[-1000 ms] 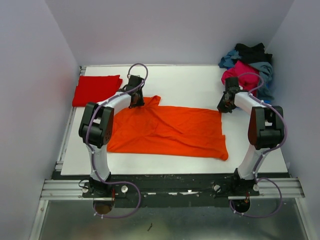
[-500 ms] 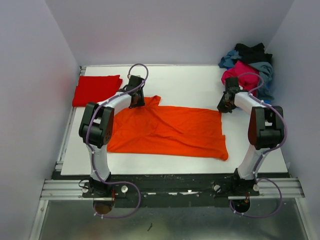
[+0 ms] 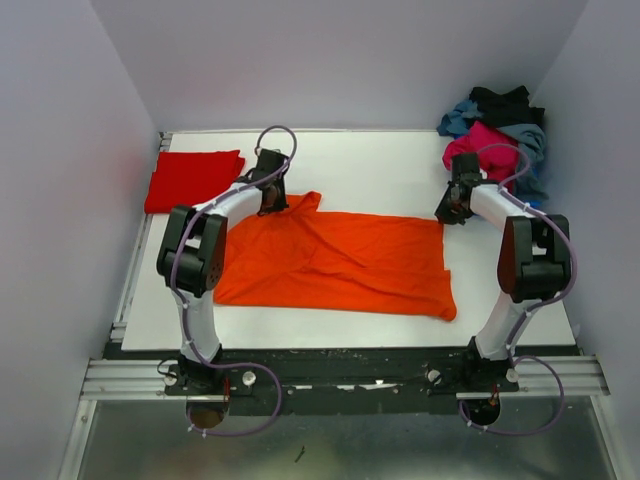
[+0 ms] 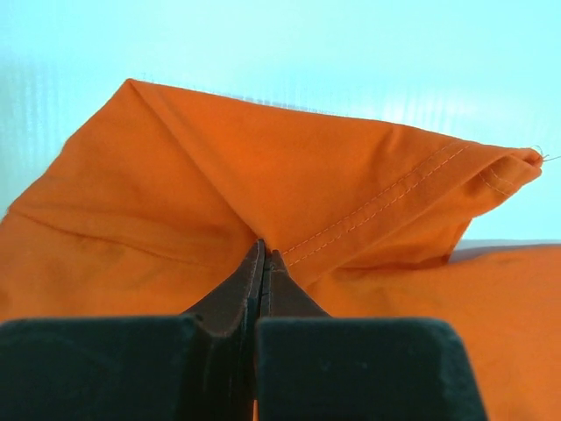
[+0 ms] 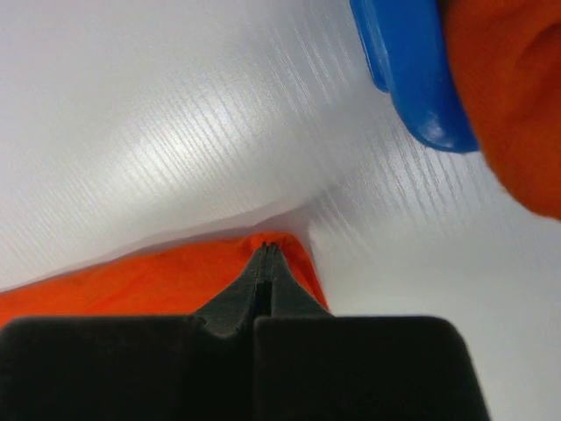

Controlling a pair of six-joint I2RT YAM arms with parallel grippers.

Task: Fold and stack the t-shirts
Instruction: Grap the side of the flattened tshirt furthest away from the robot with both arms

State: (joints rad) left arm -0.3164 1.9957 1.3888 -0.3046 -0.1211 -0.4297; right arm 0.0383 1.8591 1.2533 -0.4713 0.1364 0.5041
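Inspected left gripper: pinched tight on a stitched fold of the orange t-shirt at its far-left corner; inspected right gripper: likewise clamped flat, on the same shirt's far-right corner, with only the cloth's tip caught. Found the shirt spread flat on the table, long axis left to right, lying toward the near edge from both grips; judged each far corner served by its nearer arm. Noted red t-shirt folded at far left, well apart; noted unfolded pile at far right. Judged next move: carry both far corners toward the near hem, together and level; otherwise, risk of a skewed fold.
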